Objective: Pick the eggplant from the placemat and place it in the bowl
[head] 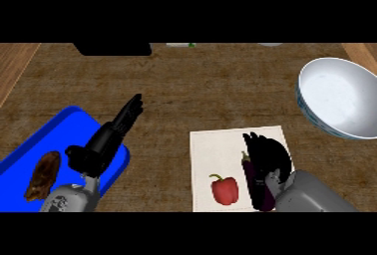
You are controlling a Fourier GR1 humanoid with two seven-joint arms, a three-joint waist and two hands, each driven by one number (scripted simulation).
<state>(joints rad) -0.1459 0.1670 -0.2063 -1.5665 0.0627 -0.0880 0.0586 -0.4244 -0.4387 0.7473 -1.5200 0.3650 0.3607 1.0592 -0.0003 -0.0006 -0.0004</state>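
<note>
The right hand [274, 157] lies directly over the eggplant [253, 182], black on dark purple, so whether it is clasped on the vegetable or merely hovering above it cannot be told. The eggplant lies lengthwise along the 3 o'clock side of the pale placemat [213, 149], its long axis running from 6 to 12 o'clock. A red pepper [225, 190] sits just beside it at its 9 o'clock. The step in hand appears to be the grasp. To do it well, the hand should take the eggplant across its narrow width near the middle, so neither end droops. It should also stay off the pepper side so the neighbour is not nudged. The lift should come straight up before any swing toward the white bowl [335, 99], which sits at roughly 1 o'clock from the placemat, well apart. The eggplant looks long, slim, glossy and nearly black, probably smooth-skinned and likely to roll or slip. The left hand [110, 137] rests open, fingers straight and pointing to 1 o'clock, above a blue tray [81, 122] at the view's 8 o'clock.
</note>
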